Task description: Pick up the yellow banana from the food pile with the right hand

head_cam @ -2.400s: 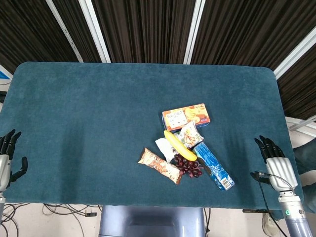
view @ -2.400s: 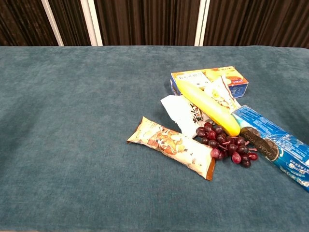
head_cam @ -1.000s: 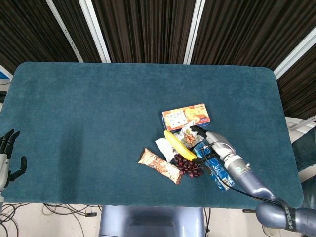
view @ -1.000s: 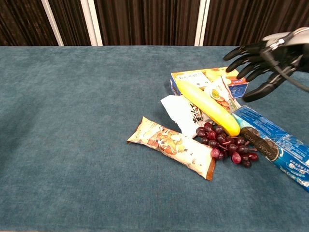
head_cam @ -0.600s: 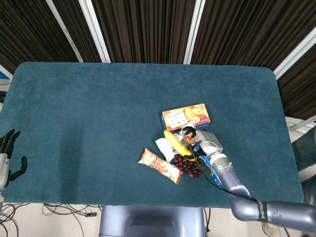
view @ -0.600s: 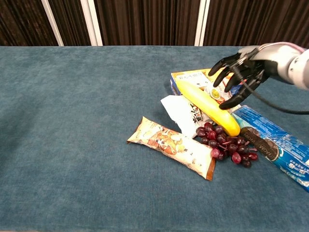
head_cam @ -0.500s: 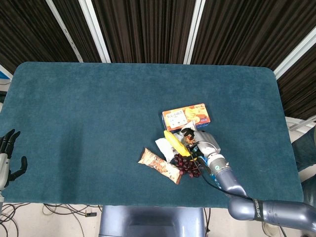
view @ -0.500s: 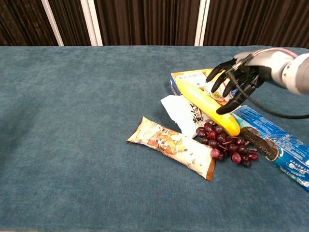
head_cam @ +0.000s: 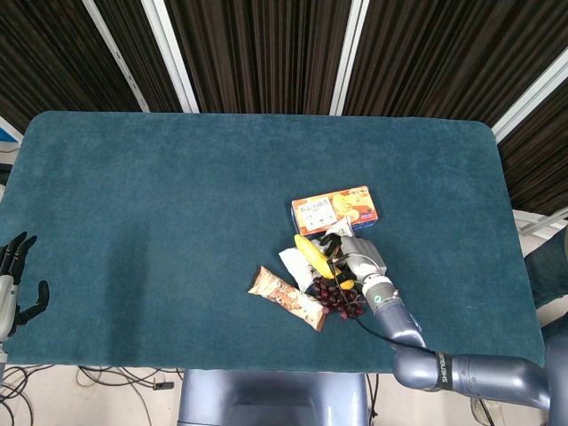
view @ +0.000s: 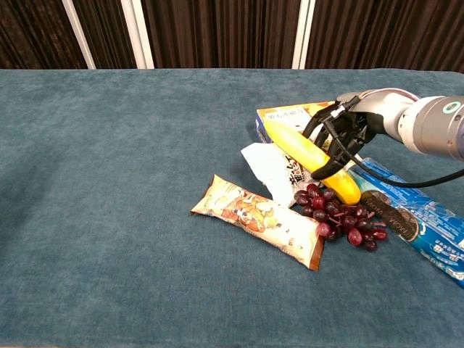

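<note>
The yellow banana (view: 293, 147) lies slanted on the food pile, its far end by the orange box and its near end by the grapes. My right hand (view: 342, 134) reaches in from the right and sits on the banana's middle, the dark fingers (view: 319, 171) curled over it down to its near side. In the head view the same hand (head_cam: 354, 258) covers only part of the banana's lower half. The banana still rests on the pile. My left hand (head_cam: 12, 280) hangs at the table's left edge, fingers apart and holding nothing.
Around the banana lie an orange box (view: 288, 114), a white packet (view: 270, 167), dark grapes (view: 342, 215), a long snack-bar wrapper (view: 257, 221) and a blue cookie pack (view: 419, 219). The table (head_cam: 177, 204) is covered in teal cloth.
My right hand has swung from the table's right edge to the pile, dropped onto the banana and curled its fingers around it. The banana and my left hand have not moved.
</note>
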